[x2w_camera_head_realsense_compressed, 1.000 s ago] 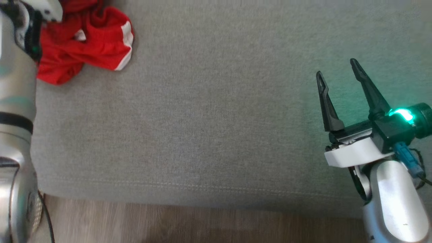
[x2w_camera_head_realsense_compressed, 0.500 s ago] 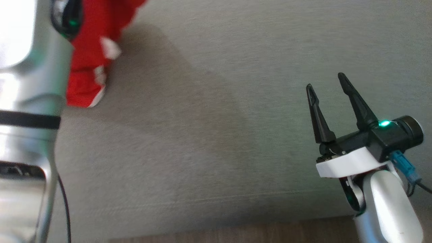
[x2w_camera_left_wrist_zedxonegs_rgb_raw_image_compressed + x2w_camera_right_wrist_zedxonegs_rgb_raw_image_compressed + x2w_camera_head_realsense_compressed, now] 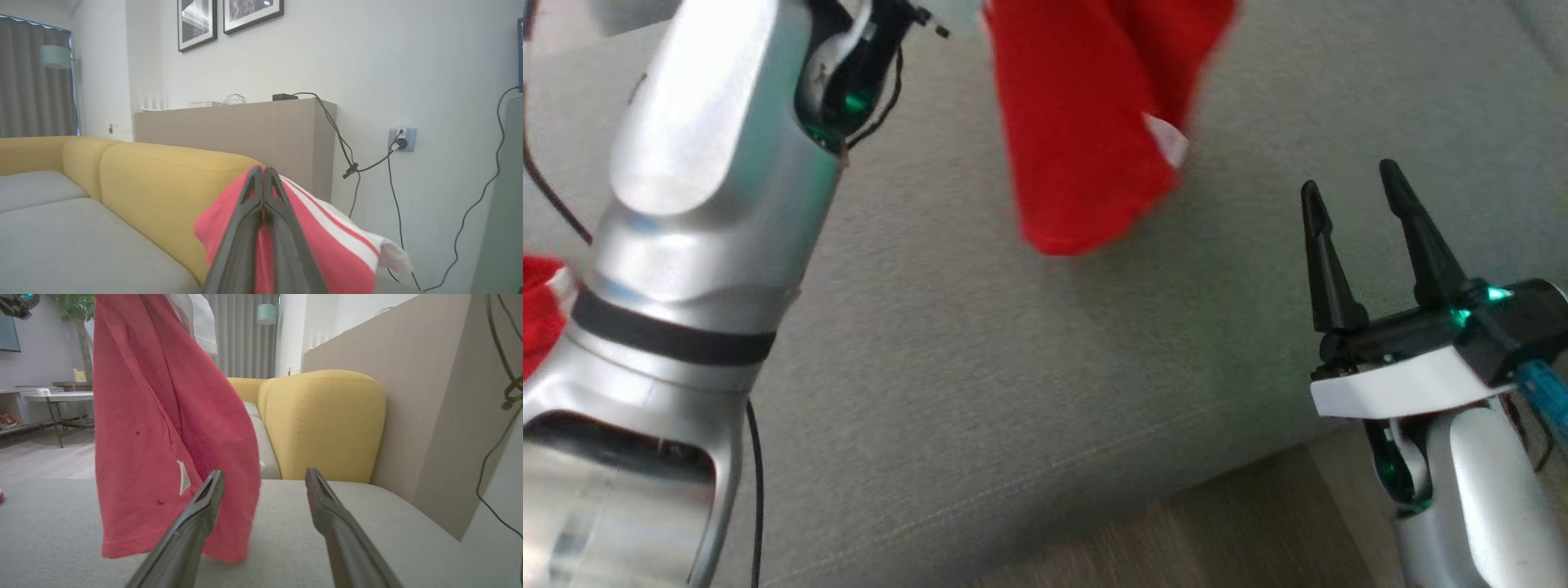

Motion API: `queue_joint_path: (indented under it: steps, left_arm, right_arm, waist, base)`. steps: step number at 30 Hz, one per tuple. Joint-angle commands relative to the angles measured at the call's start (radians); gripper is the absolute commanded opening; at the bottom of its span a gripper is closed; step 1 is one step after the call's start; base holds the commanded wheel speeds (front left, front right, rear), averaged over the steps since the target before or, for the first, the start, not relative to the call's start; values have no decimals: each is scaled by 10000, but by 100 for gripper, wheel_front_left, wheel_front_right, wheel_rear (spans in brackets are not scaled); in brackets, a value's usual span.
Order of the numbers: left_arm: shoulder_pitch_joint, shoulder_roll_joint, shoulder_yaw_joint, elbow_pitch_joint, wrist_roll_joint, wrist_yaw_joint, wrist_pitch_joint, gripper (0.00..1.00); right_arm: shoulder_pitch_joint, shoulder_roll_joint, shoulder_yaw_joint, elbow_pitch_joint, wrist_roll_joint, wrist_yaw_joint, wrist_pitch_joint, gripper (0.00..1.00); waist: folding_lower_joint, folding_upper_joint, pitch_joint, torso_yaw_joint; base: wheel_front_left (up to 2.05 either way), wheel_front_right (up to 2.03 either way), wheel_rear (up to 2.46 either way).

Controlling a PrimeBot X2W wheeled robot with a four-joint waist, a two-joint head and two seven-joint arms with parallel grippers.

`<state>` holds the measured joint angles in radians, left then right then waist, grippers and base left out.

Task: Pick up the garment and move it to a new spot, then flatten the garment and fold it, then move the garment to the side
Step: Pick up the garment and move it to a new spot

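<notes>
Grey sofa cushion (image 3: 1029, 392) lies beneath; left gripper (image 3: 263, 179), jaws clamped on the red garment (image 3: 1086, 122), no legible label; right gripper (image 3: 1364, 204) jaws wide, empty.

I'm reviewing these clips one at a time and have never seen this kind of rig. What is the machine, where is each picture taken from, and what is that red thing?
It is a wheeled robot with two arms, each ending in a two-fingered gripper. One picture comes from a camera on its head, looking down at a grey sofa seat. The other two come from cameras on its wrists, each looking along that arm's own fingers.

In the left wrist view the left gripper is shut on a red garment with white stripes. The garment hangs in the air, its lower edge close to the seat; whether it touches is hard to tell. The right gripper is open and holds nothing, with the hanging cloth in front of it in its wrist view. Behind the seat stands a yellow sofa back.
</notes>
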<state>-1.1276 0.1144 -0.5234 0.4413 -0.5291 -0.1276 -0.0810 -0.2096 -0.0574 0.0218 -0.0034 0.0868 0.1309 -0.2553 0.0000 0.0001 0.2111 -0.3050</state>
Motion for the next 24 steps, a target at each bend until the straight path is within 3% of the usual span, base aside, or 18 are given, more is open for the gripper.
queue_joint_path:
  steps: [1,8,17,18,19,21,22,23,24]
  left_arm:
    - [77,326,101,-311,135,19,20,0]
    - [1859,392,-131,186,17,70,-848,0]
    - [3850,364,-171,2252,263,740,-1693,0]
    - [4055,315,-75,2314,189,796,-1728,6]
    - [4274,280,11,2327,137,844,-1755,23]
    - [4822,166,268,2259,-80,933,-1786,44]
    - [5137,111,382,2128,-170,983,-1794,78]
    - [5453,54,532,1900,-221,1078,-1798,100]
    - [5783,28,698,1582,-197,1208,-1801,100]
  right_arm:
    - [-73,71,193,-441,143,-2,-65,100]
    - [-198,71,118,-500,326,-2,-65,100]
    - [-119,72,590,-320,224,-2,-65,100]
    - [-74,72,613,-293,189,-2,-65,100]
    - [-23,72,636,-261,157,-2,-65,100]
    - [121,72,688,-164,82,-2,-65,100]
    - [207,72,734,-113,46,-2,-65,100]
    - [305,72,744,-61,-5,-2,-65,100]
    - [399,72,777,-2,-48,-2,-65,100]
  waist:
    - [0,-1,286,-395]
    - [0,-1,703,-438]
    - [0,-1,684,216]
    - [0,-1,589,314]
    - [0,-1,479,414]
    - [0,-1,190,652]
    - [0,-1,48,761]
    - [0,-1,-116,916]
    - [0,-1,-251,1043]
  base:
    - [0,0,0]
    - [0,0,0]
    - [0,0,0]
    - [0,0,0]
    - [0,0,0]
    - [0,0,0]
    - [0,0,0]
    - [0,0,0]
    - [0,0,0]
